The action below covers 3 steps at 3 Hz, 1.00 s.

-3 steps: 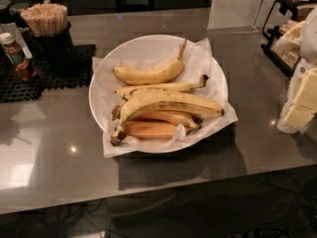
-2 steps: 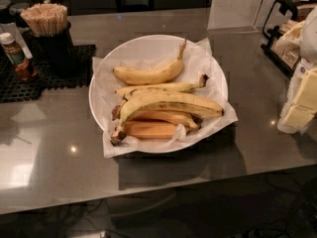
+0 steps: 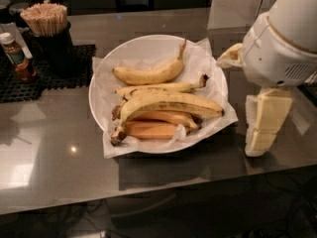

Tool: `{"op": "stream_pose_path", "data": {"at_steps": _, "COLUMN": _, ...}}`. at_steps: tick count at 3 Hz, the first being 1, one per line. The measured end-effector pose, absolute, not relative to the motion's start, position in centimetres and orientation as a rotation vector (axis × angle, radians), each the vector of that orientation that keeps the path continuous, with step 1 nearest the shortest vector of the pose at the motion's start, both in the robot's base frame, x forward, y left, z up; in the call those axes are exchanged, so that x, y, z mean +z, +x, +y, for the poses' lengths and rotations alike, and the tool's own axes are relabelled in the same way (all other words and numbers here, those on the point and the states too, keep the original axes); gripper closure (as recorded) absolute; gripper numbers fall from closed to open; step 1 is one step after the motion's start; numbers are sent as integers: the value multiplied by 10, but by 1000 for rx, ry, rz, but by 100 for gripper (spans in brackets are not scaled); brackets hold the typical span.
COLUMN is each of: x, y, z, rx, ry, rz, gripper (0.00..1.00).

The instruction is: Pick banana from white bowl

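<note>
The gripper [image 3: 266, 123] hung over the right end of the counter [image 3: 59, 157], just beside the right rim of the white bowl [image 3: 148, 39] and above the corner of crinkled paper [image 3: 208, 63] that spilled over that rim; it was wide open, and it held nothing and touched no fruit. The bowl sat mid-counter, somewhat nearer the far edge than the near one. The banana [image 3: 171, 102] lay on top of the pile inside it, arched across the bowl's near half, its frayed brown stem end down toward the near edge on the left and its tip pointing at the right end of the counter. A shorter banana [image 3: 148, 75] lay by itself on the far side of the bowl, a slim one [image 3: 158, 88] pressed against the big one's far flank, and orange-toned ones [image 3: 148, 129] showed beneath it. Toward the far left corner a black mat [image 3: 29, 83] carried a dark cup of wooden sticks [image 3: 47, 19] and a small bottle [image 3: 15, 53].
</note>
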<state>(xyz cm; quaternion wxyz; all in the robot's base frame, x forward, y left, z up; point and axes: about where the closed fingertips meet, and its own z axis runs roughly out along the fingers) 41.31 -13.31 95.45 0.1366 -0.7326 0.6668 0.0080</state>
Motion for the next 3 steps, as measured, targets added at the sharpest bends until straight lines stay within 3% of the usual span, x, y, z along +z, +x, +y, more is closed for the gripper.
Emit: {"op": "stream_pose_path", "data": {"at_steps": 3, "x": 920, "y": 395, "z": -16, "rx": 117, "ry": -2515, "rz": 1532, "gripper": 0}}
